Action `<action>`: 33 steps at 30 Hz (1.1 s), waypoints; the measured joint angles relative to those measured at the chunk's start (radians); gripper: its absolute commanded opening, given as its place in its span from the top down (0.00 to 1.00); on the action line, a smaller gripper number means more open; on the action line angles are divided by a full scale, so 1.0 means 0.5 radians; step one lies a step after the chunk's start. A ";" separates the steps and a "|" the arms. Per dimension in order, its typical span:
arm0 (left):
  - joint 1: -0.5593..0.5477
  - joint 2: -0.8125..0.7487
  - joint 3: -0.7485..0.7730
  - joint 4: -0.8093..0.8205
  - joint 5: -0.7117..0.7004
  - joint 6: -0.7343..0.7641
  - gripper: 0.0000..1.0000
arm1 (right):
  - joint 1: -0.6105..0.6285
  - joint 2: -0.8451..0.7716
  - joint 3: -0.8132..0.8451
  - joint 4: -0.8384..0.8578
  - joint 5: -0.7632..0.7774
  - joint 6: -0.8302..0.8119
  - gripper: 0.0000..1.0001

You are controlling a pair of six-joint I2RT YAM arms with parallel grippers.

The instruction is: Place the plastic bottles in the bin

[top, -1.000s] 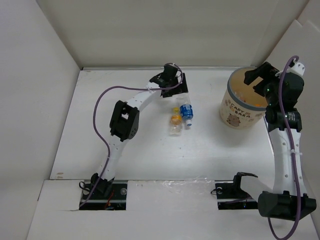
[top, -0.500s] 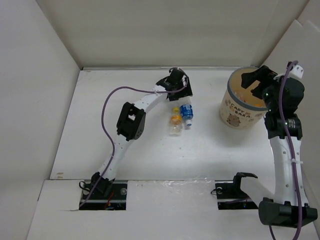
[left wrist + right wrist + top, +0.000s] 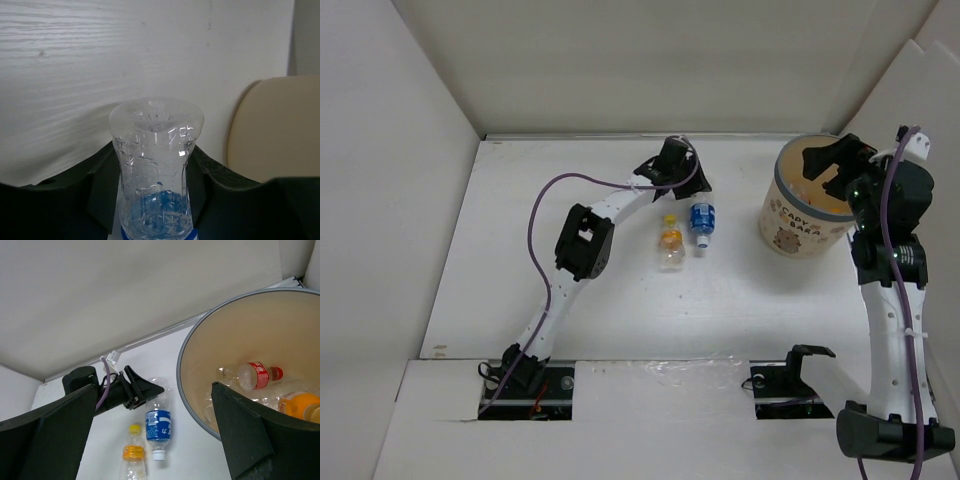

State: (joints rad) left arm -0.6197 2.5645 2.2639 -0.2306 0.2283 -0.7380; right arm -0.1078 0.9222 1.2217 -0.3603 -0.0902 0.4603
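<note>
Risk: L gripper (image 3: 694,192) pinches the blue-label bottle (image 3: 155,145) only at its slick base end, so we reckon it may pivot or slip on the lift, or bump the orange bottle (image 3: 670,245) just beside it, mid-frame. Bottle runs downward from the jaws. Bin (image 3: 800,228) is upper right, well apart, w/ R gripper (image 3: 830,165) spread above it.
</note>
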 measured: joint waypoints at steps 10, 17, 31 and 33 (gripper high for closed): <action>-0.005 -0.309 -0.364 0.495 0.405 -0.091 0.96 | 0.153 0.026 -0.001 0.076 -0.299 -0.101 0.00; -0.004 -0.887 -0.433 0.661 0.517 -0.030 0.96 | 0.343 0.197 -0.022 0.192 -0.576 -0.128 0.00; 0.014 -1.402 -0.861 1.281 0.859 -0.036 0.96 | 0.793 0.468 -0.075 0.571 -0.872 -0.019 0.00; 0.005 -1.401 -0.904 1.295 0.893 -0.062 0.96 | 0.851 0.521 -0.074 0.604 -0.873 -0.006 0.00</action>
State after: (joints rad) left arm -0.6174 1.8641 1.8118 0.4168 0.6746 -0.7689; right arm 0.3180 1.1828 1.1847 -0.0582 -0.5266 0.4572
